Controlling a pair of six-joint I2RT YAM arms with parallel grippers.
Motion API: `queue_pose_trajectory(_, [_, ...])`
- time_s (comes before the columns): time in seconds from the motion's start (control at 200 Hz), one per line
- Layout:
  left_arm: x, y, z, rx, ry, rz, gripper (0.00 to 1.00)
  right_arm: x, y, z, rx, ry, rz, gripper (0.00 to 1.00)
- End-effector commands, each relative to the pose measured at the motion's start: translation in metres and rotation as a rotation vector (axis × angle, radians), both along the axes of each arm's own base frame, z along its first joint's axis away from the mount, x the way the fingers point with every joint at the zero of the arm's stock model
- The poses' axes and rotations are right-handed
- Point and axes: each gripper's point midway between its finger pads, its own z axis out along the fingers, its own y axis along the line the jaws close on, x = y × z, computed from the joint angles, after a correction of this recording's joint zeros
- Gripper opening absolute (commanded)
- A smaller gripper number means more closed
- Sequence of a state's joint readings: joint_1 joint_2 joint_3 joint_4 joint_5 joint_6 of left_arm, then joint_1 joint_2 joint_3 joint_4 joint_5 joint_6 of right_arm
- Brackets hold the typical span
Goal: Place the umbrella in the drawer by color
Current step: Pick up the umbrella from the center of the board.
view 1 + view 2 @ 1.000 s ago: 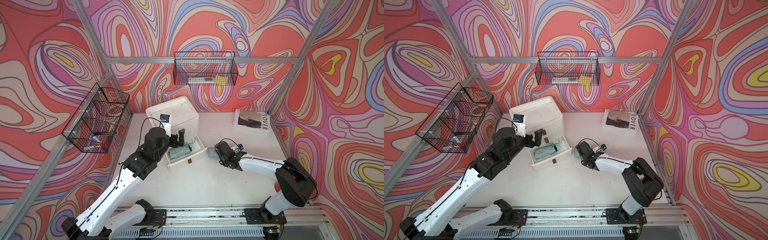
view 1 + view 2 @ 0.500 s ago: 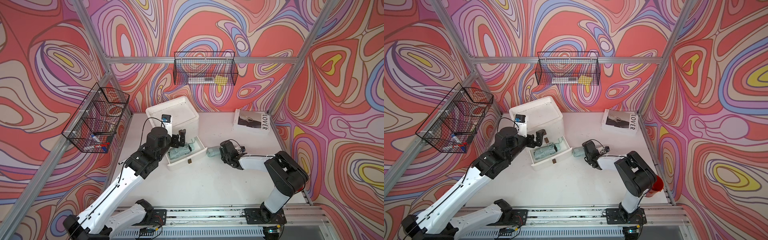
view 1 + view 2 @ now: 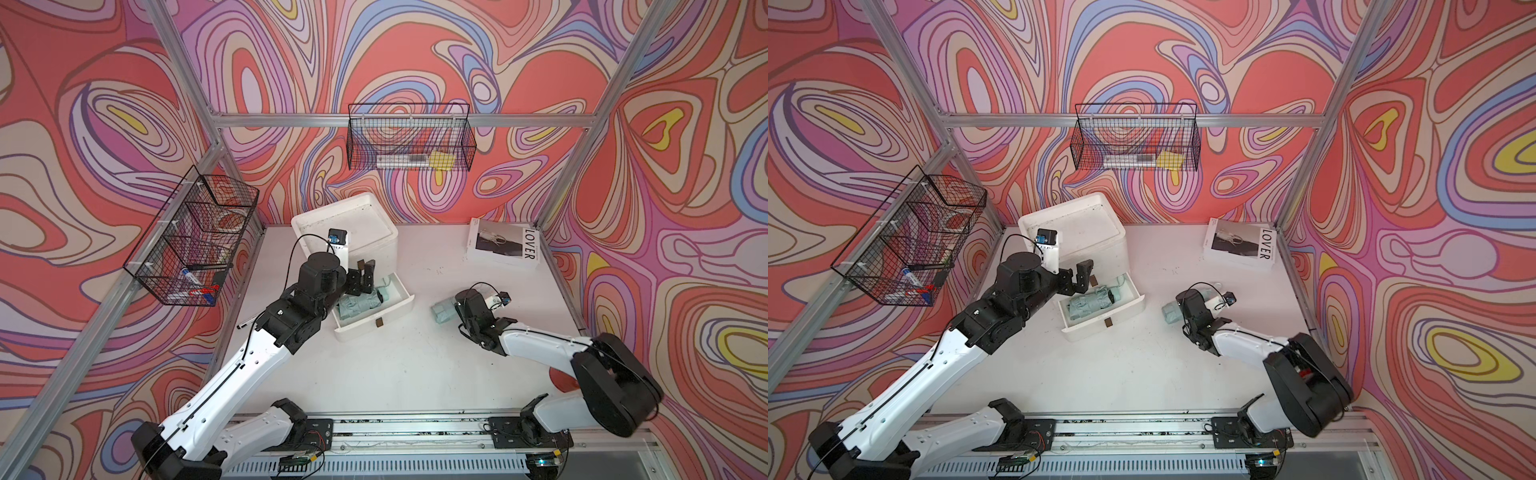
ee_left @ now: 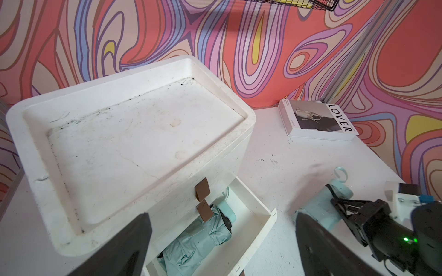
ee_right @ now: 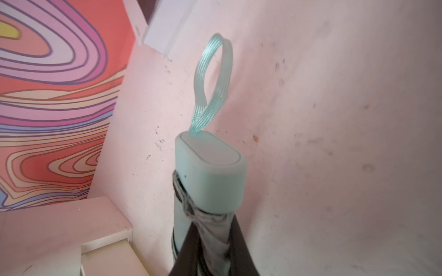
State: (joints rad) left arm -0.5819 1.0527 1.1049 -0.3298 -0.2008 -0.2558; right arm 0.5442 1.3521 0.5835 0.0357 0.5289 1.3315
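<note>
**A:** Status on the umbrella sort?

**B:** Roughly halfway, I'd say. The mint stowed umbrella [image 3: 1090, 305] lies inside the open bottom drawer [image 3: 1100, 323] of the white cabinet [image 3: 345, 220].

**A:** And the other one?

**B:** The loose umbrella [image 3: 441, 311], same mint, is out on the surface [image 3: 415, 357]. It's near the drawer on the right arm's side, not touching it. Right pincer [image 5: 212, 241] is clamped on the folded canopy just below the handle cap, strap loop free.

**A:** Lifted?

**B:** Can't tell whether it's off the surface.

**A:** Left arm?

**B:** Left pincer [image 3: 1080, 279] hangs over the back of the drawer, jaws wide apart, holding nothing.

**A:** What's left?

**B:** Carry the loose one over and drop it in. Same colour, so the same drawer looks right to me. Room beside the stowed one looks tight, and the left pincer may be in the way. Drawer not yet closed, if that's wanted.
</note>
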Motion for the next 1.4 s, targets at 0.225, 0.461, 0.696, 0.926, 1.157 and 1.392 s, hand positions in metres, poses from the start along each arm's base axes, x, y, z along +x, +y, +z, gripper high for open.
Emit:
queue_pose_trajectory(0.225, [-0.020,-0.056,0.007,-0.091,0.014,-0.321,0.99,-0.035,0.007,0.143,-0.481,-0.434,0.481,0.00])
queue_pose_trajectory(0.461, [-0.044,-0.113,0.011,-0.282,0.047,-0.611,0.93,-0.078,0.071,0.191,-0.330,-0.755,0.857,0.00])
queue_pose_trajectory(0.696, [-0.081,-0.170,-0.004,-0.299,0.009,-0.852,0.91,-0.122,0.107,0.211,-0.156,-0.986,1.105,0.00])
queue_pose_trajectory(0.926, [-0.106,-0.207,-0.031,-0.197,0.056,-0.988,0.87,-0.142,0.115,0.220,-0.039,-1.098,1.176,0.00])
queue_pose_trajectory(1.157, [-0.105,-0.209,-0.051,-0.168,0.111,-0.962,0.75,-0.142,0.106,0.221,-0.067,-1.095,1.127,0.00])
queue_pose_trajectory(1.392, [-0.117,-0.206,-0.065,-0.153,0.164,-0.988,0.63,-0.143,0.100,0.223,-0.098,-1.101,1.104,0.00])
